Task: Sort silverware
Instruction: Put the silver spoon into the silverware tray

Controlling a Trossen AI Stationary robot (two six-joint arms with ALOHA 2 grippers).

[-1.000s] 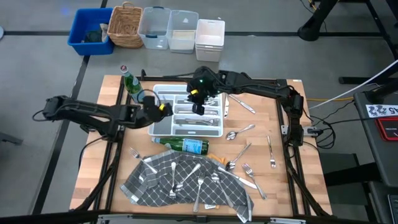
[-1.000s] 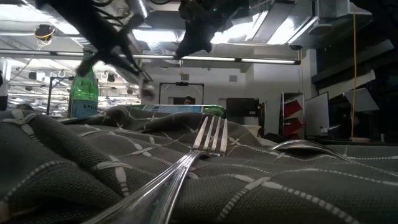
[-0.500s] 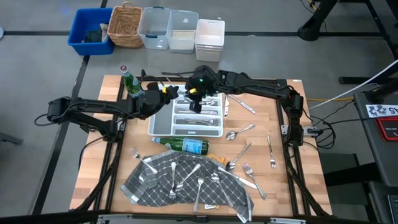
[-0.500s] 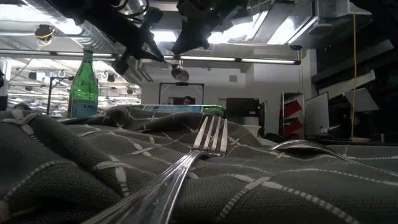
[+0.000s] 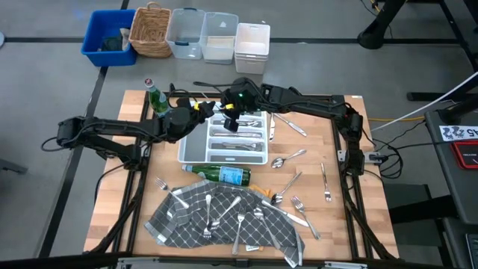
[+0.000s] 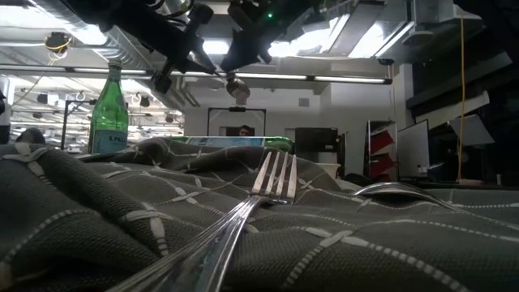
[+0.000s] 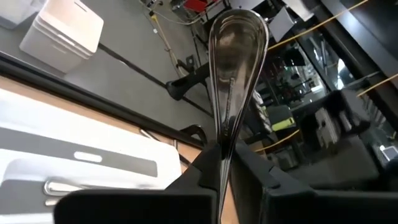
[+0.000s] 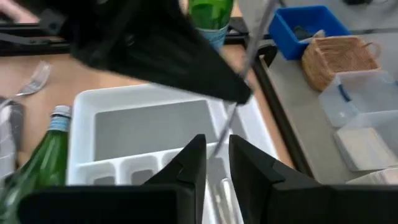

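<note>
The wooden table [image 5: 332, 161] is carrying a rumpled grey checked cloth [image 5: 187, 220] along its near edge, with forks and spoons [image 5: 287, 183] lying scattered on it and on the bare wood to its right. The cloth's folds are hiding parts of several handles. A white tray [image 5: 258, 157] is sitting mid-table, its far end partly covered by both arms, but most of its compartments are easy to see. A green bottle [image 5: 224, 175] is lying just beside the tray's near side. The left gripper [image 5: 200, 109] is clamping a spoon [image 7: 233, 68] by its handle over the tray's far left corner. The right gripper [image 5: 230, 124] is hovering over the tray, fingers parted, grasping nothing.
</note>
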